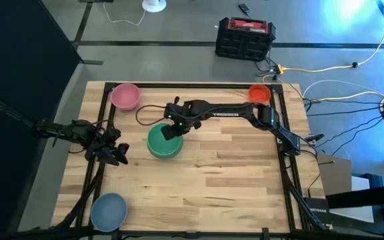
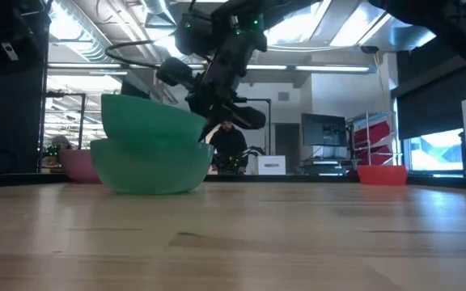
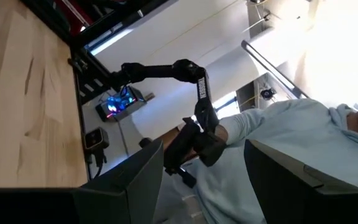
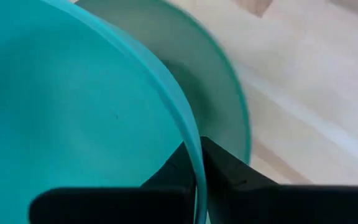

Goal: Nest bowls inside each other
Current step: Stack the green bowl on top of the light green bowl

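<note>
Two green bowls stand left of the table's middle. The brighter green bowl (image 2: 148,120) sits tilted inside the duller green bowl (image 2: 148,168), which rests on the table. My right gripper (image 1: 172,130) reaches in from the right, slanting down, and is shut on the upper bowl. A pink bowl (image 1: 125,96) stands at the far left, an orange-red bowl (image 1: 259,94) at the far right and a light blue bowl (image 1: 109,211) at the near left. My left gripper (image 1: 117,155) waits open by the left edge. My right gripper pinches the brighter green bowl's rim (image 4: 194,163), one finger inside the bowl and one outside. The fingers come slanting down from the table's right side. The bowl is tilted, its held side lower, with its underside down in the duller green bowl (image 4: 225,106).
A black frame (image 1: 199,86) runs around the wooden table. Bare wood lies across the middle and the near right. In the left wrist view a person in a light blue shirt (image 3: 303,130) shows beyond the table.
</note>
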